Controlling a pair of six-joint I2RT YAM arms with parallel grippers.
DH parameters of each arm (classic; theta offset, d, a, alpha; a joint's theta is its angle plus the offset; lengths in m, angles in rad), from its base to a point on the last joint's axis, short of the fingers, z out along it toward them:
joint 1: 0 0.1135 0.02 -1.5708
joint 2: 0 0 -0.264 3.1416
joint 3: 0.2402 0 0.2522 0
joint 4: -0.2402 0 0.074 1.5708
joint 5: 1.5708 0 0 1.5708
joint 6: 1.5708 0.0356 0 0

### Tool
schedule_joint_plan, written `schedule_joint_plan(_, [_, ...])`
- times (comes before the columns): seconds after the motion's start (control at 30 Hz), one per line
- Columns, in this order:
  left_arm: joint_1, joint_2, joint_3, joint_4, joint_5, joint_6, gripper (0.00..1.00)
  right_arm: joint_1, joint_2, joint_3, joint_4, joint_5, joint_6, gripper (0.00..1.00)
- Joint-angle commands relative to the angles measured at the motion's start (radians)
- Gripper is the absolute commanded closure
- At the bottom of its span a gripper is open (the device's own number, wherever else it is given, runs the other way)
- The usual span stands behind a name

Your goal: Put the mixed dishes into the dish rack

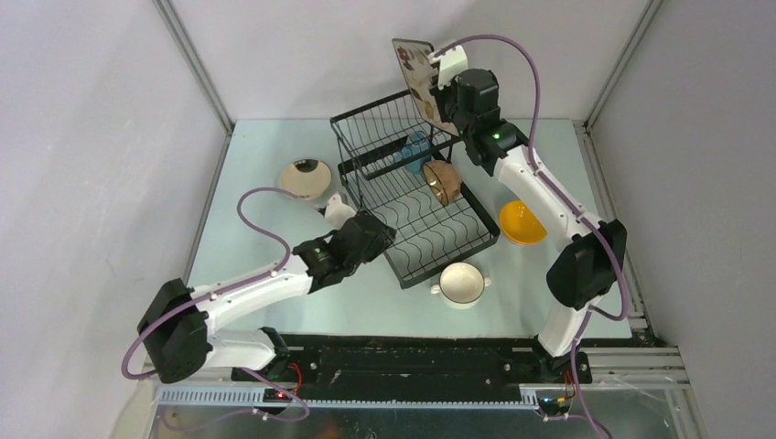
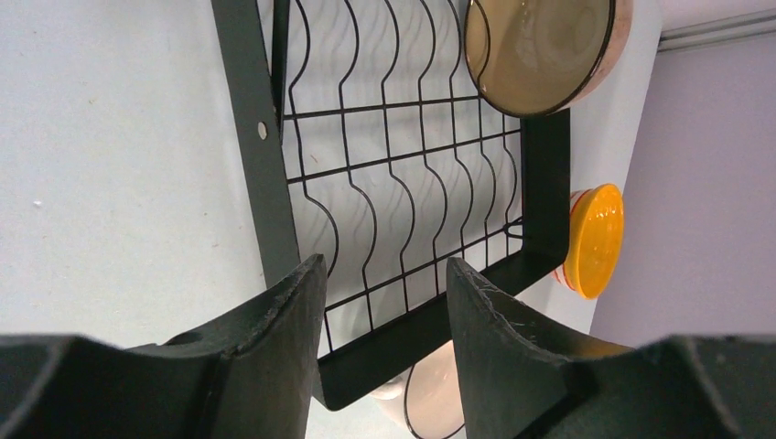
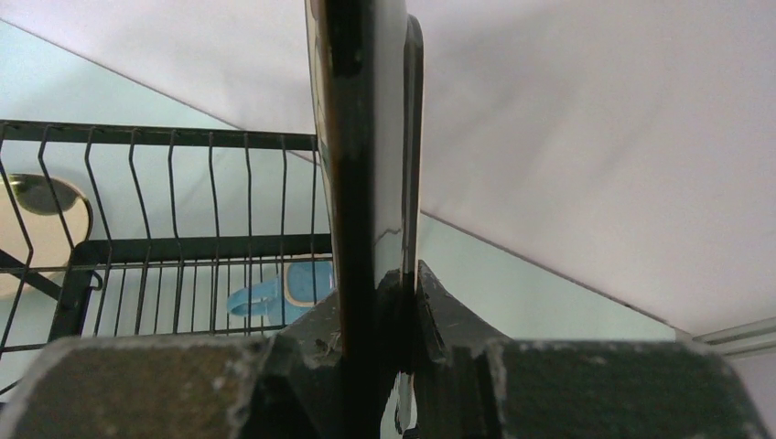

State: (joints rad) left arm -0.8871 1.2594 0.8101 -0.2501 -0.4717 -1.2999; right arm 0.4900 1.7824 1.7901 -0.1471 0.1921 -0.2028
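Observation:
The black wire dish rack [image 1: 430,224] stands mid-table. My right gripper [image 1: 446,78] is shut on the square cream floral plate [image 1: 414,73] and holds it upright above the rack's raised basket; in the right wrist view the plate [image 3: 361,137] is edge-on between the fingers [image 3: 430,302]. The blue mug [image 1: 414,151] lies in the lower tray, beneath the basket. The brown bowl [image 1: 442,181] leans in the lower tray. My left gripper [image 1: 382,230] is open and empty over the tray's near left edge [image 2: 265,183]. The yellow bowl [image 1: 522,222] and the white two-handled cup [image 1: 461,283] sit on the table.
A round cream dish [image 1: 306,178] lies on the table left of the rack. Grey walls close the table at the back and sides.

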Motion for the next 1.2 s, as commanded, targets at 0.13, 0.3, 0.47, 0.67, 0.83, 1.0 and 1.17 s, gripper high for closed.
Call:
schedule_joint_plan(0.13, [0.023, -0.073, -0.027, -0.022, -0.071, 0.039, 0.44, 0.002, -0.038, 0.065, 0.282, 0.038, 0.028, 1.00])
schedule_joint_plan(0.3, [0.039, -0.071, -0.041, -0.016, -0.045, 0.040, 0.45, 0.010, -0.037, 0.066, 0.281, 0.068, 0.030, 1.00])
schedule_joint_plan(0.47, [0.044, -0.090, -0.057, -0.014, -0.043, 0.041, 0.44, -0.015, -0.058, -0.055, 0.365, 0.038, 0.065, 1.00])
schedule_joint_plan(0.67, [0.046, -0.097, -0.070, -0.025, -0.048, 0.036, 0.44, -0.041, -0.063, -0.141, 0.437, 0.018, 0.100, 0.98])
schedule_joint_plan(0.83, [0.049, -0.093, -0.071, -0.025, -0.043, 0.035, 0.44, -0.049, -0.074, -0.205, 0.487, 0.022, 0.115, 0.68])
schedule_joint_plan(1.0, [0.057, -0.100, -0.072, -0.030, -0.038, 0.039, 0.44, -0.049, -0.104, -0.235, 0.497, 0.040, 0.122, 0.26])
schedule_joint_plan(1.17, [0.072, -0.111, -0.071, -0.028, -0.021, 0.054, 0.44, -0.047, -0.170, -0.233, 0.451, 0.034, 0.143, 0.07])
